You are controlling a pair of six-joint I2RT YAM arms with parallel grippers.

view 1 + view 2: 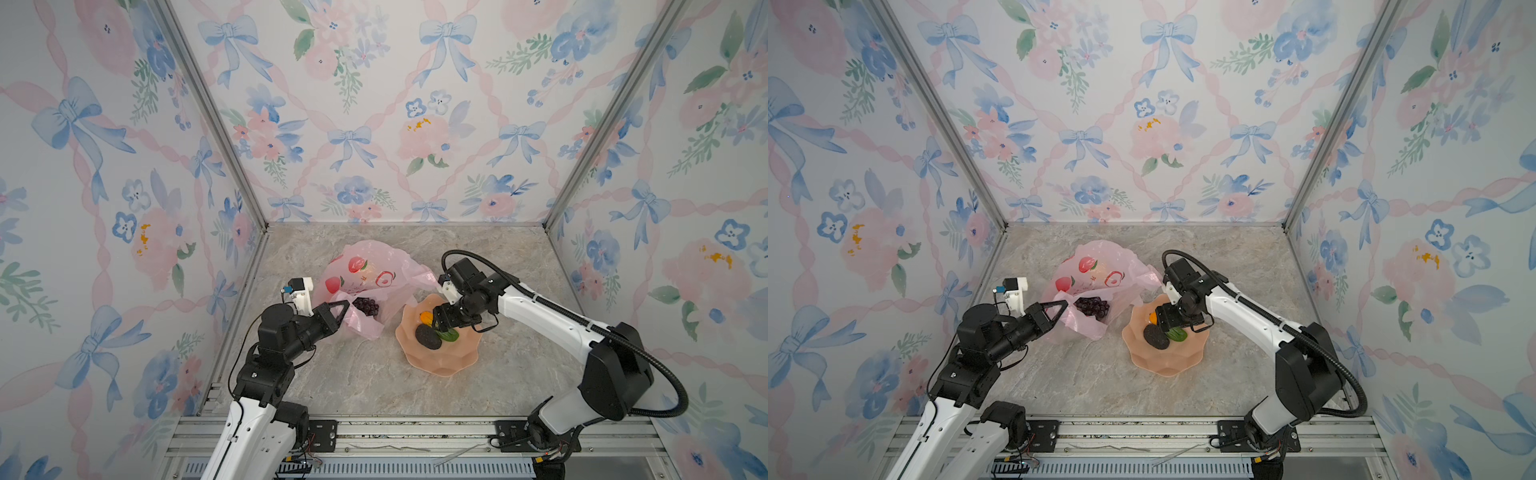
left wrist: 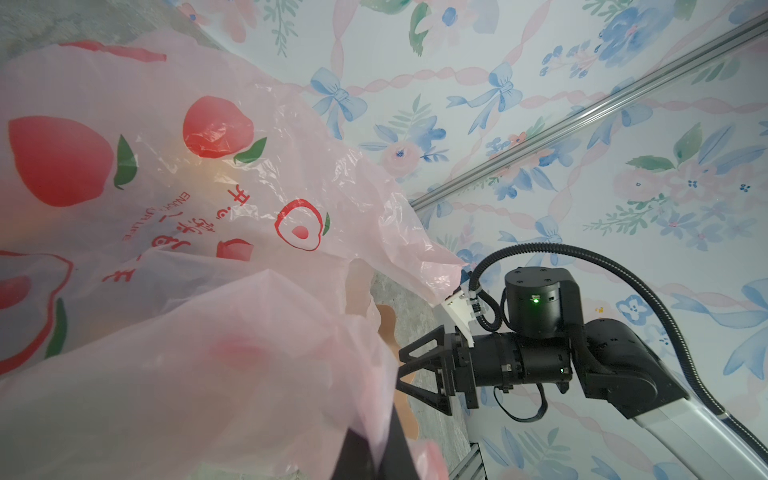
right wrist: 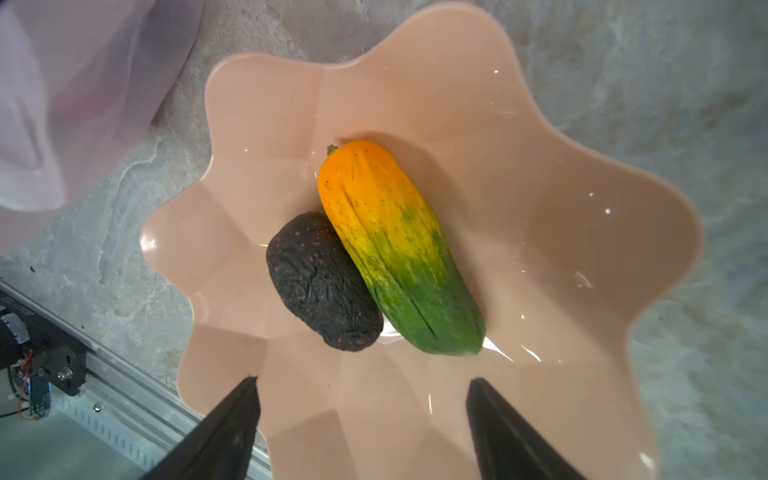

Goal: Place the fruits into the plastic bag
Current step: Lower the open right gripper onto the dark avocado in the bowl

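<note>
Left fingers (image 1: pixel 328 309) clenched on the rim of the bag (image 1: pixel 365 274). The bag lies crumpled on the desk (image 1: pixel 374 386), just left of the bowl (image 1: pixel 436 365). Grapes (image 1: pixel 366 307) sit in the bag mouth. Right fingers (image 3: pixel 232 424) released, spread wide and empty, above the bowl. Avocado (image 3: pixel 324 282) and papaya (image 3: pixel 399 249) lie touching inside the bowl.

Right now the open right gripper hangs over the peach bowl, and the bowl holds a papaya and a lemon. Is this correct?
Not quite: the fruit beside the papaya is a black avocado, not a lemon; the right wrist view shows them touching in the bowl. The right gripper does hang open over it.
</note>
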